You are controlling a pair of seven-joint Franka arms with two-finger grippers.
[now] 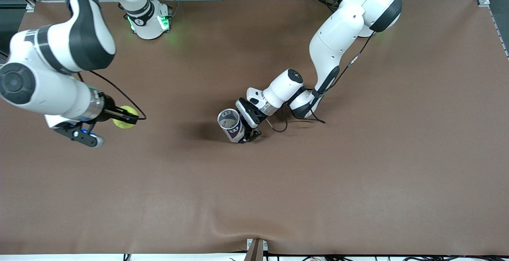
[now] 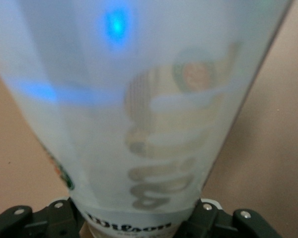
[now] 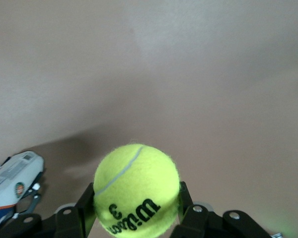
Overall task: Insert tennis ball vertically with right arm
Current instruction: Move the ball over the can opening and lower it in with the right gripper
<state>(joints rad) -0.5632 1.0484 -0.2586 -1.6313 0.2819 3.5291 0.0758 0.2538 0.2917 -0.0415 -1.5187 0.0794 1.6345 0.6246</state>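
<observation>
The right tool (image 1: 126, 118) is clamped on the tennis ball (image 1: 124, 122), one finger on each side, and carries it above the tabletop (image 1: 358, 181) toward the can. The right wrist view shows the ball (image 3: 136, 191) seated squarely between the fingers (image 3: 84, 208), its printed side facing the camera.

The left tool (image 1: 249, 127) is closed on the ball can (image 1: 231, 125) near the middle of the tabletop, gripping it low on the body, mouth up and leaning a little toward the right arm's end. The can (image 2: 144, 114) fills the left wrist view.

The ball is well apart from the can, so the carry comes first. To do it well, I would bring the ball directly above the open mouth, centre it on the rim, then lower it straight down before letting go. The lean probably narrows the entry.
</observation>
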